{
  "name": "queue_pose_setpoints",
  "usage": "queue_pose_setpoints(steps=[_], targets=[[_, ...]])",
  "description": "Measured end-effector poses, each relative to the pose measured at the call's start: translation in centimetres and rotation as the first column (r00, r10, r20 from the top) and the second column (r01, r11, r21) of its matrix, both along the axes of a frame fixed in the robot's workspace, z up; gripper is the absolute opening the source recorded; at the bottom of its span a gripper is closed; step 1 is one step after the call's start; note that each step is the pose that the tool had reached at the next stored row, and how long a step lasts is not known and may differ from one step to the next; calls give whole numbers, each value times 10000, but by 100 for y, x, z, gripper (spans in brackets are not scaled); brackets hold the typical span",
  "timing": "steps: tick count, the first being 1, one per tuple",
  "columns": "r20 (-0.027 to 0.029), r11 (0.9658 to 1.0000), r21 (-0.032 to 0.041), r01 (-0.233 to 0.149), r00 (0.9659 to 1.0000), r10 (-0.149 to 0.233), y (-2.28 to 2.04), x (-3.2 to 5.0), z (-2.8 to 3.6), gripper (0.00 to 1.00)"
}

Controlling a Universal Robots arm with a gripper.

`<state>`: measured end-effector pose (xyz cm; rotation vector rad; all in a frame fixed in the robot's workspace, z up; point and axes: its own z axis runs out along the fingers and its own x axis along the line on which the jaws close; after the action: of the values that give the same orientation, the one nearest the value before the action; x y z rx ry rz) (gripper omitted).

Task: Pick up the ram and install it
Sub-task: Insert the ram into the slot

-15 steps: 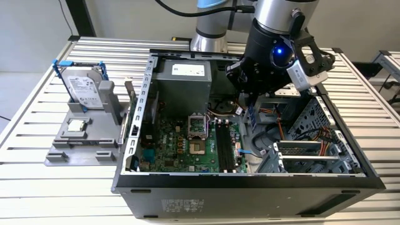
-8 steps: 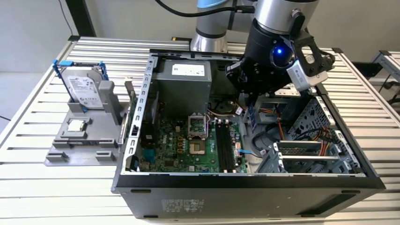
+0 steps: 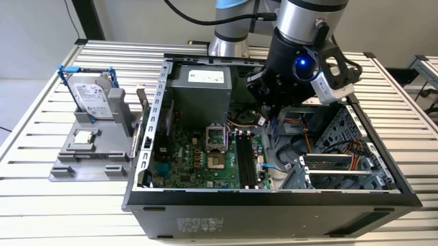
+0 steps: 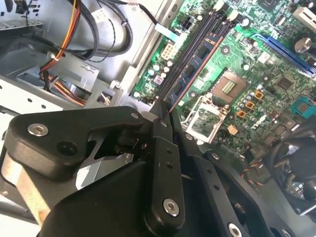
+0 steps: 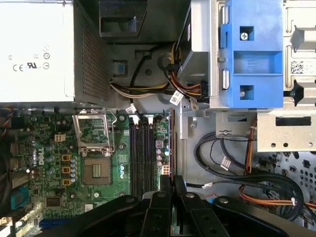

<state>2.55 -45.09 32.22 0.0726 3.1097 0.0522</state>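
The claw (image 5: 171,181) hung down inside the open computer case (image 3: 274,218), its fingers squeezed to a thin slit on the ram (image 5: 171,143), and it had that stick gripped edge-on, jutting out past the fingertips! The black memory slots (image 5: 142,148) lay just to one side of the claw's tips. The ram was poised above the motherboard (image 5: 54,163) and was not seated in any slot.

table (image 3: 61,215): silver slatted metal | wall (image 3: 34,25): pale grey | second table (image 3: 424,66): exterior view's right

Dark ram (image 4: 195,66) clamped edge-on in jaws.
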Motion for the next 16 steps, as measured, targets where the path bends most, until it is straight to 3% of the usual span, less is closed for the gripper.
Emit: queue_pose_setpoints(steps=[4, 16], targets=[[37, 10000, -10, 43, 10000, -43, 2, -1, -66, 0], [39, 10000, -10, 70, 10000, -70, 2, -78, -285, 0]])
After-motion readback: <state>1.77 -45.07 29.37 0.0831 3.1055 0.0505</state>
